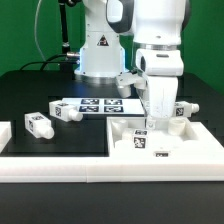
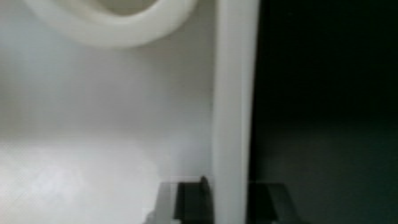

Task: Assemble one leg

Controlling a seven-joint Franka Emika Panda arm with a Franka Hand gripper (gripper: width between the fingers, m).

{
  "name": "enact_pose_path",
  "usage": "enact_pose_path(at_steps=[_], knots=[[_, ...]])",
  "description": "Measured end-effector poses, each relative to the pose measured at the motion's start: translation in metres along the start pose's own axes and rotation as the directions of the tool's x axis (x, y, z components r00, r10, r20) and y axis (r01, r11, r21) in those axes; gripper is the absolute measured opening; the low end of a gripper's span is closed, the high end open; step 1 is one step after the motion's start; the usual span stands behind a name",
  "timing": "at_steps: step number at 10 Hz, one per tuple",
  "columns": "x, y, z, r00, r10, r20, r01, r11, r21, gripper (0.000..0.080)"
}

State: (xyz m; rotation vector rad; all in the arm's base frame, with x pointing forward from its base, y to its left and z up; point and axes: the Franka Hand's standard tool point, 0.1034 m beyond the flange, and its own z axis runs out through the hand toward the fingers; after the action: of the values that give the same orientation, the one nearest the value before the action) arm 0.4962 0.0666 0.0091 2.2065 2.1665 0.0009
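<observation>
My gripper (image 1: 150, 122) points straight down at the middle of the far rim of the large white square panel (image 1: 170, 140). In the wrist view its two dark fingers (image 2: 187, 200) stand on either side of the panel's raised rim (image 2: 233, 110) and touch it, so it is shut on the rim. A round boss (image 2: 125, 15) shows on the panel's floor. No leg is in the gripper. Two legs lie on the black table at the exterior view's left, one nearer (image 1: 38, 123) and one farther (image 1: 68, 112). Another leg (image 1: 180, 109) lies just behind the panel.
The marker board (image 1: 98, 105) lies flat behind the legs, in front of the robot base (image 1: 100, 55). A thick white fence (image 1: 100, 172) runs along the table's front edge, with a short piece (image 1: 5, 135) at the exterior view's left. The panel sits against it.
</observation>
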Motion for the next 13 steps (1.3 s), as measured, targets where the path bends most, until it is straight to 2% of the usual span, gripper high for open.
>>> enact_pose_path(at_steps=[1,2,3,4,5,6,7,8,9,10,13], knots=[[0.0,0.0,-0.002,1.0,-0.001,0.006,0.001,1.0,0.007,0.0052],[0.001,0.002,-0.008,1.0,-0.005,0.015,0.005,1.0,0.013,0.0144],[0.002,0.004,-0.015,1.0,-0.007,0.02,0.007,1.0,0.01,0.0144],[0.005,0.005,-0.023,1.0,-0.003,0.022,0.003,1.0,0.001,0.0326],[0.007,0.003,-0.032,1.0,0.01,0.022,-0.01,1.0,-0.01,0.046],[0.006,-0.006,-0.042,0.998,0.051,0.024,-0.05,0.999,-0.017,0.0606],[0.008,-0.018,-0.051,0.989,0.15,0.014,-0.15,0.988,-0.032,0.0606],[0.015,-0.039,-0.056,0.961,0.276,-0.004,-0.276,0.96,-0.04,0.064],[0.02,-0.058,-0.054,0.93,0.368,-0.001,-0.368,0.929,-0.025,0.0647],[0.018,-0.055,-0.053,0.94,0.342,0.004,-0.342,0.94,-0.022,0.0647],[0.02,-0.053,-0.053,0.881,0.473,-0.005,-0.473,0.881,-0.018,0.0649]])
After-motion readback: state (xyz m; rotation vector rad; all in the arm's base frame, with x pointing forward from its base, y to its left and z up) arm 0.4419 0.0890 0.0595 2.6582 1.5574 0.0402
